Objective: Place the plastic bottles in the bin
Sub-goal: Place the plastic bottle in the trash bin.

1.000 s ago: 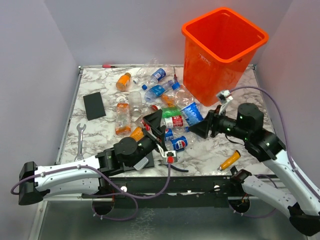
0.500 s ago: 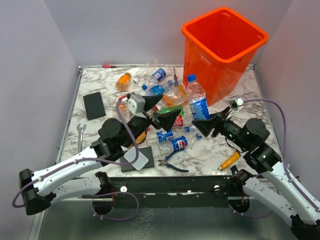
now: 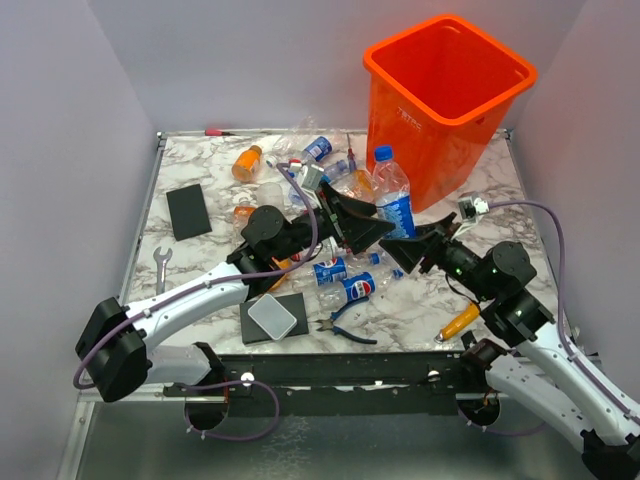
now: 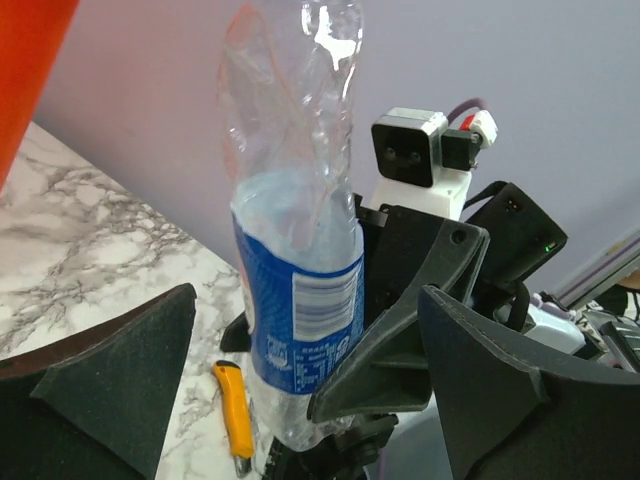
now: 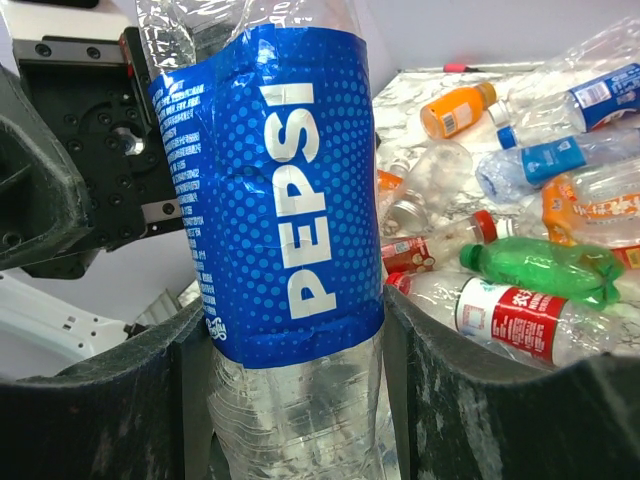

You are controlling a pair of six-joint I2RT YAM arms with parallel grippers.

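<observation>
The marbled counter (image 3: 430, 290) carries everything. At its far right corner stands the bin (image 3: 430, 140), tall enough that a bottle has to go up over the rim rather than be pushed in.

The right arm (image 3: 520, 310) reaches in from the near right. The right jaws are clenched on a Pepsi bottle (image 3: 394, 205), with fingers (image 5: 90, 400) pressing either side of its lower body at the bottom of the blue label. The bottle stands upright, cap up, just near-left of the bin's wall and below the rim. Whether its base clears the counter is hidden. The low grip leaves the top free, which seems to suit a lift and a tip over the edge.

The left arm (image 3: 200, 300) stretches across from the near left. The left jaws are released and spread wide, and the left wrist view frames the same bottle between them. They do not appear to touch it, and I cannot tell whether it sits inside the tips or just beyond.

Left of the held bottle lies the pile of bottles (image 5: 530, 265), clear, orange and green, none visibly binned, so the job looks early.

Near the front edge lie blue-handled pliers (image 3: 345, 322) and an orange-handled utility knife (image 3: 458, 322), neither of which belongs in the bin.
</observation>
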